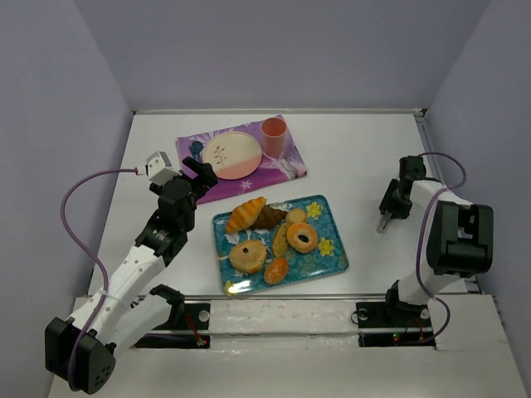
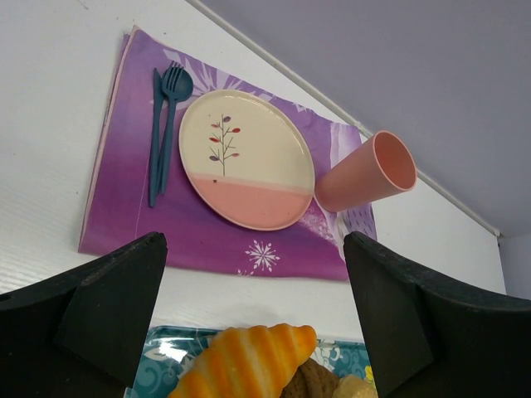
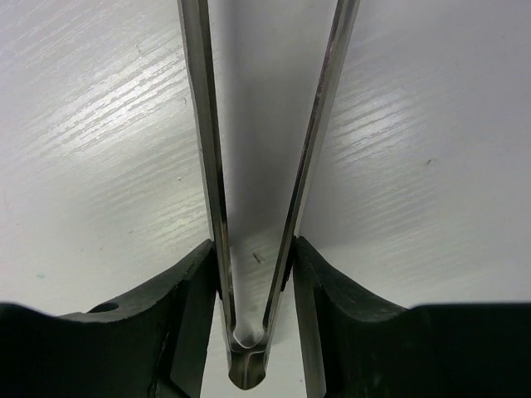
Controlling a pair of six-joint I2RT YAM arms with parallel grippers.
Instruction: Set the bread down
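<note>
The bread (image 1: 302, 237), a small glossy golden-orange ring with a dark hole, lies on the right part of the blue patterned tray (image 1: 332, 264). It does not show in either wrist view. My left gripper (image 1: 199, 172) hangs open over the purple mat's left part with nothing between its jaws. In its wrist view, the left gripper (image 2: 253, 249) frames the croissant (image 2: 249, 365) below and the plate (image 2: 246, 157) beyond. My right gripper (image 1: 390, 207) is out to the right of the tray, pointing down at the bare table. Its fingers (image 3: 187, 282) press on both arms of metal tongs (image 3: 199, 124).
The tray also carries a croissant (image 1: 246, 214), a paler sugar-dusted ring doughnut (image 1: 248, 256) and several other pastries. Behind it lies a purple mat (image 1: 286, 166) with the cream-and-pink plate (image 1: 235, 155), a pink cup (image 1: 274, 134), and a blue fork and spoon (image 2: 164, 124).
</note>
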